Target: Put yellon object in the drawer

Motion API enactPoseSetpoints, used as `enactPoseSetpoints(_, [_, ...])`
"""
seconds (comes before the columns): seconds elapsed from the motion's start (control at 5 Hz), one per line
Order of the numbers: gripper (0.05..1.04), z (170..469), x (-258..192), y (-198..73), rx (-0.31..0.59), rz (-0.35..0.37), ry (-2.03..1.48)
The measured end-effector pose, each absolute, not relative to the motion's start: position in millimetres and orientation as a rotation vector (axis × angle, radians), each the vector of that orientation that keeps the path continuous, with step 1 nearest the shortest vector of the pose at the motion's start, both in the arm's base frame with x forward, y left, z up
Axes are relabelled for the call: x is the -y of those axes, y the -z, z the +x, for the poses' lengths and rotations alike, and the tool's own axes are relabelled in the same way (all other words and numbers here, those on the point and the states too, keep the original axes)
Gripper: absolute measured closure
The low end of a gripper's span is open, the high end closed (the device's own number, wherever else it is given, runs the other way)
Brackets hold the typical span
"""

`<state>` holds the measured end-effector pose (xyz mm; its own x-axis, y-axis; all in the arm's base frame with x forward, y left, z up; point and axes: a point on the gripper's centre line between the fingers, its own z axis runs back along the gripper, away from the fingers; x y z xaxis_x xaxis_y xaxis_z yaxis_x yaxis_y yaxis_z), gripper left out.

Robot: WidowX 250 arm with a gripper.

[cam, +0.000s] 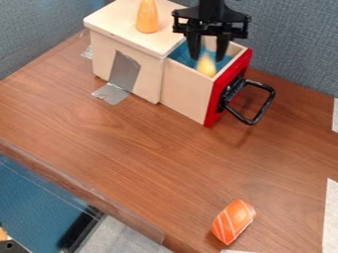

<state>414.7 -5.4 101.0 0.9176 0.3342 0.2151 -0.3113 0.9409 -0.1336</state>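
1. Hand [207, 59] over the pulled-out drawer [187, 94]; fingers spread wide, gripping nothing that I can see.
2. Tapered yellow object [206, 66] below the fingertips, inside the drawer's mouth. Blurred; can't tell whether it has settled on the drawer's bottom.
3. I judge this the release. Best hold position, fingers wide, until the piece lies quiet below the drawer's rim.
4. Then I'd lift straight up, without closing: a sideways start could knock the drawer's wall or red front [229, 88], or drag the piece back out.
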Motion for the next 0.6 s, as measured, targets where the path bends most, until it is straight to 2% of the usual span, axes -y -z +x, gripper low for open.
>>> enactPoseSetpoints(0.2, [0.099, 417.8, 12.6, -110.7, 0.252, -0.079, -0.306])
enactPoseSetpoints(0.4, [0.081, 418.5, 18.4, -146.9, 0.315, -0.073, -0.282])
enactPoseSetpoints(0.6, [0.085, 414.4, 21.7, -171.4, 0.351, -0.083, -0.255])
